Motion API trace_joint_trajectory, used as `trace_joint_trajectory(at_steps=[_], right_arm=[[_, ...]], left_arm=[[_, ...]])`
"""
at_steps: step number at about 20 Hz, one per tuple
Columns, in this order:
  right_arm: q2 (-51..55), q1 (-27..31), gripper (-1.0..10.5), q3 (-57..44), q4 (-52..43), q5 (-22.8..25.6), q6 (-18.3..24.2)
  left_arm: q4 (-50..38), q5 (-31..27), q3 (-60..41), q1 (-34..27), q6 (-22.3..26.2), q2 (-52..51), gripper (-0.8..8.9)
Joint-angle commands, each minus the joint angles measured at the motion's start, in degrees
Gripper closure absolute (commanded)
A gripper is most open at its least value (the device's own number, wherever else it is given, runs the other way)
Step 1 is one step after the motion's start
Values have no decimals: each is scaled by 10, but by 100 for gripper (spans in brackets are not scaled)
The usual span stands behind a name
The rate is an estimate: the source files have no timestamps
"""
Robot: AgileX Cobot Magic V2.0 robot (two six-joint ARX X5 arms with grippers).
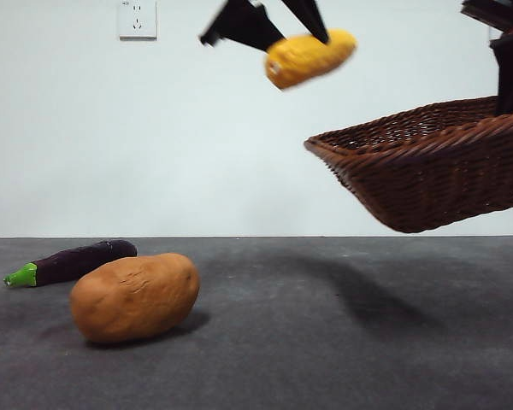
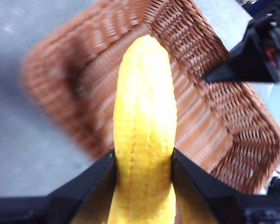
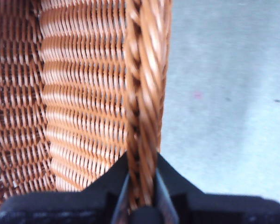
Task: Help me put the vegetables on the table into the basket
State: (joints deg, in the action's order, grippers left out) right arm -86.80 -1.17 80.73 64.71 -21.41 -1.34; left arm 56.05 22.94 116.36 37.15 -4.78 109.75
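Hidden: we see the basket [image 1: 427,175] cut off at the front view's right edge; the left wrist view is blurred.
Left gripper [image 2: 143,163]: its jaws pinch the corn cob [image 1: 309,56] between them, held in the air above the basket.
Right gripper [image 3: 142,179]: its jaws clamp the braided rim, holding the basket tilted above the tabletop [image 1: 342,342].
Tabletop: we find the potato [image 1: 135,297] just in front of the eggplant [image 1: 73,262].

Open air between corn [image 1: 309,56] and basket [image 1: 427,162].
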Motion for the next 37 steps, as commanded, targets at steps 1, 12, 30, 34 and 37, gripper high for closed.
trace_joint_trajectory(at_steps=[1,12,30,34,37], right_arm=[[4,-13,962,4,-2,-5,-13],[4,-26,962,3,-1,-6,-10],[4,-26,962,3,0,14,1],[4,-26,962,3,0,14,2],[4,-26,962,3,-1,14,3]], left_arm=[[-16,-2,-4,9,-48,34,822],[-63,48,-4,26,-107,93,270],[197,-130,-46,45,65,-197,284],[196,-161,-207,53,97,-253,284],[128,-185,-327,50,104,-254,284]])
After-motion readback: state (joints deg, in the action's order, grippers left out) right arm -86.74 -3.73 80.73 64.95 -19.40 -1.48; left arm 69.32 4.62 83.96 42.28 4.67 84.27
